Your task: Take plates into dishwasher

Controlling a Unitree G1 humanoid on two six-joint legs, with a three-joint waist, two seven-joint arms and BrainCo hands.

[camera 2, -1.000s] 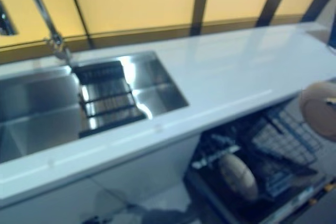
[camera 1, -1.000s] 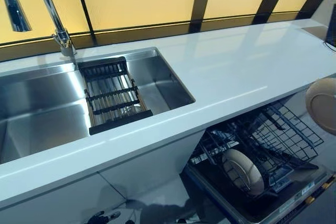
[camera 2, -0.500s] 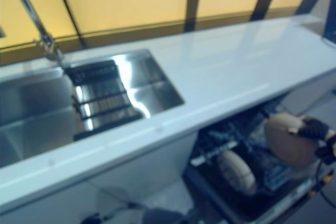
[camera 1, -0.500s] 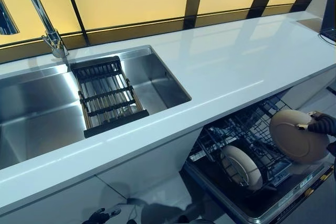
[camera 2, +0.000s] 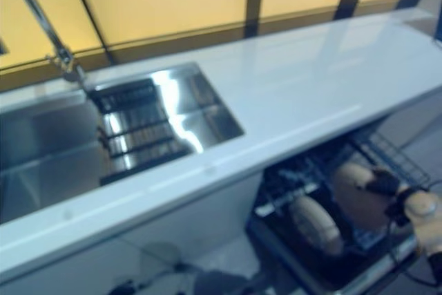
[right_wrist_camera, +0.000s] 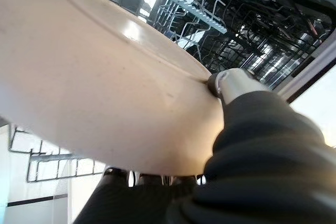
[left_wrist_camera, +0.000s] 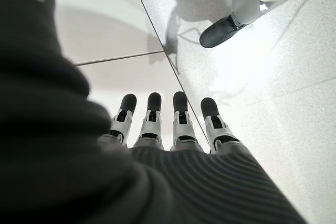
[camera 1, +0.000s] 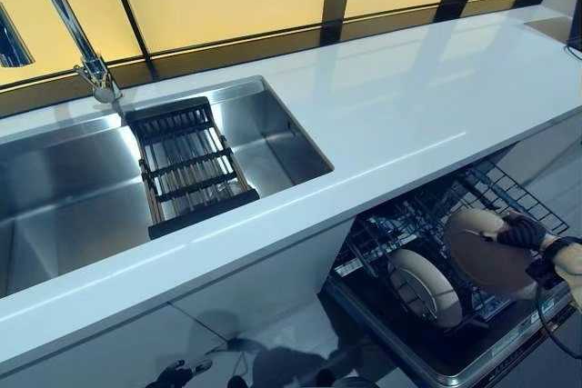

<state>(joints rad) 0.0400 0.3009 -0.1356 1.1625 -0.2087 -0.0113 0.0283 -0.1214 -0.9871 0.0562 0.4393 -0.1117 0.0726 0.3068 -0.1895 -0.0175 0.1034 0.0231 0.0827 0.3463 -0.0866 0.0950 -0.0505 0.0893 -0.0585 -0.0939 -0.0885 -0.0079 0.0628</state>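
Down at the right, below the white counter (camera 1: 400,124), the dishwasher rack (camera 1: 427,224) is pulled out. The right hand (camera 1: 526,232) holds a beige plate (camera 1: 482,250) over the rack, the thumb pressed on one face and the fingers under the rim, so it is pinched firmly. The plate stands on edge, tilted, just right of a second plate (camera 1: 426,286) that already stands upright in the rack wires. Whether the held plate touches the rack I cannot tell.

The left hand (left_wrist_camera: 163,124) hangs low beside the cabinet with its fingers straight and relaxed over the pale tiled floor (left_wrist_camera: 273,93), holding nothing.

Further left, the steel sink (camera 1: 82,188) is set into the counter, with a dark drying rack (camera 1: 189,165) laid across it and the tap (camera 1: 77,34) rising at the far edge.
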